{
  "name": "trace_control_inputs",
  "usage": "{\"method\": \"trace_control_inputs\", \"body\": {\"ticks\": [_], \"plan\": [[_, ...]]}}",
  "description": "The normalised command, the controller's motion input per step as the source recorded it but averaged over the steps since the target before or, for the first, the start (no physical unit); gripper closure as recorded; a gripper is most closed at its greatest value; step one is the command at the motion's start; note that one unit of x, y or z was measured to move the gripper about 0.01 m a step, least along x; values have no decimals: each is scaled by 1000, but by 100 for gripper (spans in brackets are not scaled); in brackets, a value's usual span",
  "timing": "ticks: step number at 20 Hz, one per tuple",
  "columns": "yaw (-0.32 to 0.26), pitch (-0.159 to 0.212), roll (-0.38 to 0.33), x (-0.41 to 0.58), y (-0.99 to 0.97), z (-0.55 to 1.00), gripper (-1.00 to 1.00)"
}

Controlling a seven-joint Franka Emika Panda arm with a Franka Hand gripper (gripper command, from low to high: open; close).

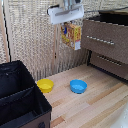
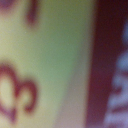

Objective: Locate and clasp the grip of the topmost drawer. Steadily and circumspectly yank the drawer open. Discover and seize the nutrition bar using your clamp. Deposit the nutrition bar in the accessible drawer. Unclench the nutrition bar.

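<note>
The topmost drawer (image 1: 106, 39) of the dark brown dresser is pulled out, its silver bar handle facing the exterior view's left. My clamp (image 1: 67, 22) hangs high above the floor, to the exterior view's left of the drawer front. It is shut on the nutrition bar (image 1: 71, 35), an orange-yellow packet with red-brown print that dangles below the fingers. The bar is level with the drawer front and apart from it. In the wrist view the packet (image 2: 50, 65) fills the picture as a blurred yellow surface with red print.
A yellow bowl (image 1: 45, 85) and a blue bowl (image 1: 78, 86) sit on the wooden floor below the clamp. A black open box (image 1: 17, 97) stands at the exterior view's lower left. The lower drawer (image 1: 109, 63) is shut. A woven screen backs the scene.
</note>
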Motion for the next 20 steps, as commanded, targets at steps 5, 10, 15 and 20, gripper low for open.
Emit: {"method": "trace_control_inputs", "body": {"ticks": [5,10,15,20], "plan": [[-38,32,73,137,-124,937,100],[-21,22,99,137,-371,881,100],[40,13,158,195,-671,692,100],[67,31,152,93,-692,615,100]]}}
